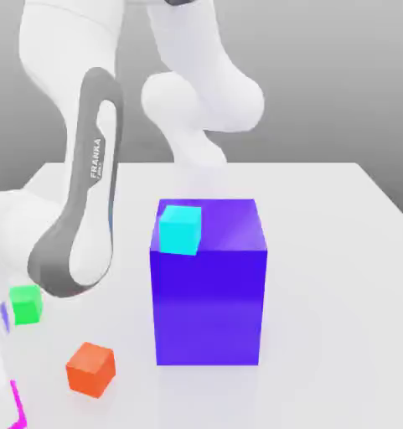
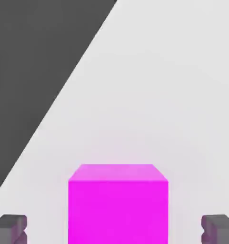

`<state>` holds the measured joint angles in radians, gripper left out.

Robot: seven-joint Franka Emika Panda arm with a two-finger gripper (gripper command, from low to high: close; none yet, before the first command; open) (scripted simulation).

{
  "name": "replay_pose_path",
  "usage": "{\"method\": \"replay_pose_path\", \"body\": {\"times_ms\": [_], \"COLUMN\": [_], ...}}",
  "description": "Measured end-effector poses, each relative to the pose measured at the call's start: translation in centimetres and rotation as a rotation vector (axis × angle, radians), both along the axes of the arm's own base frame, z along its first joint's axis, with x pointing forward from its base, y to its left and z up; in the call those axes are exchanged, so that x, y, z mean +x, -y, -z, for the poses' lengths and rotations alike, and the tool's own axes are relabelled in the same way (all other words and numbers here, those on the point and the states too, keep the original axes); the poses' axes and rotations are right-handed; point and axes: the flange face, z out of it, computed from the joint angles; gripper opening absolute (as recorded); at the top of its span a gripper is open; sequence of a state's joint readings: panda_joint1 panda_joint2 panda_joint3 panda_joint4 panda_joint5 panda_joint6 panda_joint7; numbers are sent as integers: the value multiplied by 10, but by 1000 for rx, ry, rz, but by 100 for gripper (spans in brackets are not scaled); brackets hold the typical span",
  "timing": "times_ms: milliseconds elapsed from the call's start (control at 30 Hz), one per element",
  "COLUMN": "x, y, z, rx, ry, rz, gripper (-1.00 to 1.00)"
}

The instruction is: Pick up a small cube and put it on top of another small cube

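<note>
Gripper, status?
Gripper open, magenta cube between the fingers, not gripped. Cyan cube sits on blue block. Nothing visible between fingers and cube.

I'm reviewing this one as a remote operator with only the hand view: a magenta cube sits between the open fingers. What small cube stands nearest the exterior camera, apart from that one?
Observer: An orange cube, on the table.
Operator: Anything large out there that I should steer around?
Observer: Yes, a tall blue-violet block, standing to the exterior view's right of the orange cube.
Operator: Does that block have anything at its top?
Observer: A cyan cube shows there, by the front corner on the exterior view's left.
</note>
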<state>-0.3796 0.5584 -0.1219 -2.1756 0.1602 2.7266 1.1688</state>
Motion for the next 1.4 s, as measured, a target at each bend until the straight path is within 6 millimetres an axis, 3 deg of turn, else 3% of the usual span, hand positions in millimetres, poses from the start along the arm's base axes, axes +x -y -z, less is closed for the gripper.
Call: {"method": "replay_pose_path", "body": {"times_ms": [200, 333, 433, 600, 733, 800, 833, 867, 967, 1000, 1233, 1400], "x": [0, -1, -41, -127, -202, -232, -238, -225, -223, -223, -223, -223], "y": [0, 1, 22, 49, 60, 65, 67, 57, 53, 52, 52, 53], "z": [0, -50, -74, -100, -110, -105, -97, -87, -56, -49, -50, -97], "rx": [0, 0, -25, -41, -18, -4, -2, -1, 0, 0, 0, 2], "ry": [1, 0, -12, -21, -9, -1, 1, 2, 2, 1, 1, 2], "rz": [1, 2, 60, 192, 320, 382, 395, 358, 346, 347, 346, 347], "gripper": [-100, -100, -100, -100, -100, -100, -100, -100, -100, 100, 100, 100]}}
